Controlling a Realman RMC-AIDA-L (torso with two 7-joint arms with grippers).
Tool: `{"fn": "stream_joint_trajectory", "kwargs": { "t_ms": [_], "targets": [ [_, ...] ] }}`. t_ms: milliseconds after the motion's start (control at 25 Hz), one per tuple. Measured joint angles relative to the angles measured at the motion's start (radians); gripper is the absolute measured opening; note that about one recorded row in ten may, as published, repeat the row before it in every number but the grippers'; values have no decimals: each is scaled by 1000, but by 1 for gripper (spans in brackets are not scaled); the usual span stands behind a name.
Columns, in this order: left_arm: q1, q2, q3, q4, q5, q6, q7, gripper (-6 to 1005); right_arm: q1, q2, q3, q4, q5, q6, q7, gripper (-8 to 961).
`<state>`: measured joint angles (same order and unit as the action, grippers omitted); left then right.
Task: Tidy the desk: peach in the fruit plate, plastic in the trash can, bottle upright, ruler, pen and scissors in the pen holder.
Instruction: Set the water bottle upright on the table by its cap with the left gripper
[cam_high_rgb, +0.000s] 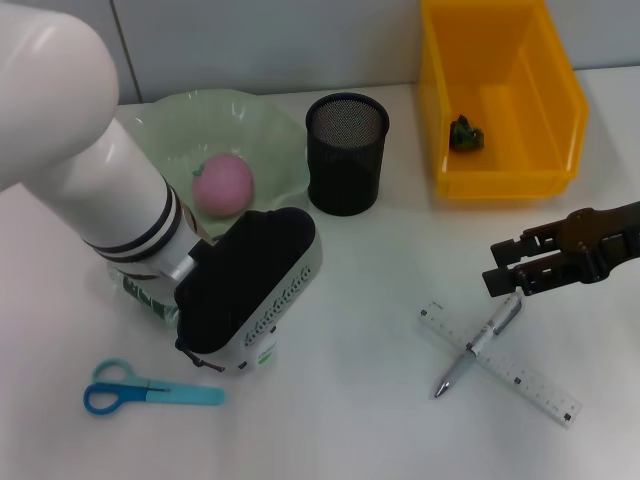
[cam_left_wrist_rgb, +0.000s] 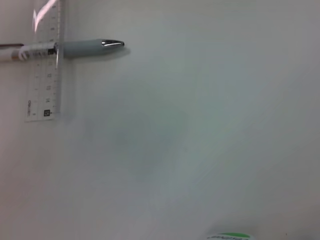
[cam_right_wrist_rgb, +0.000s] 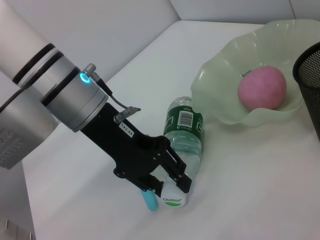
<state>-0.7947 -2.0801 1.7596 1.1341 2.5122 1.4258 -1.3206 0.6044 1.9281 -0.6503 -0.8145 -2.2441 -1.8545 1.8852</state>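
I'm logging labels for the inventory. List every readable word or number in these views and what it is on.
"Cestbon": white label at the bottle end nearest the left end effector.
Barcode on the bottle's green label: digits too small to read.
Ruler scale numbers: too blurred.
Small tag on the left end effector's mount: unreadable.

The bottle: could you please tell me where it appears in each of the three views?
Head view: bottle mostly hidden under the left arm, near the fruit plate.
Left wrist view: only a green sliver at the edge, probably the bottle.
Right wrist view: lying on its side beside the plate, left gripper at its cap end.
Shared landmark: the plate.
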Motion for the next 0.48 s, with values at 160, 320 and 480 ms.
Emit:
{"fn": "stream_joint_trajectory", "kwargs": {
  "t_ms": [160, 320, 480],
  "targets": [
    [3, 0, 3, -1, 0, -8, -2, 501, 0, 0, 0, 0, 0, 0, -1, 719],
    [5, 0, 3, 5, -1, -8, -11, 440, 0, 0, 0, 0, -1, 0, -2, 719],
    [7, 0, -8, 23, -1, 0, -25, 440, 1, 0, 0, 0, -2, -1, -2, 719]
  ]
}}
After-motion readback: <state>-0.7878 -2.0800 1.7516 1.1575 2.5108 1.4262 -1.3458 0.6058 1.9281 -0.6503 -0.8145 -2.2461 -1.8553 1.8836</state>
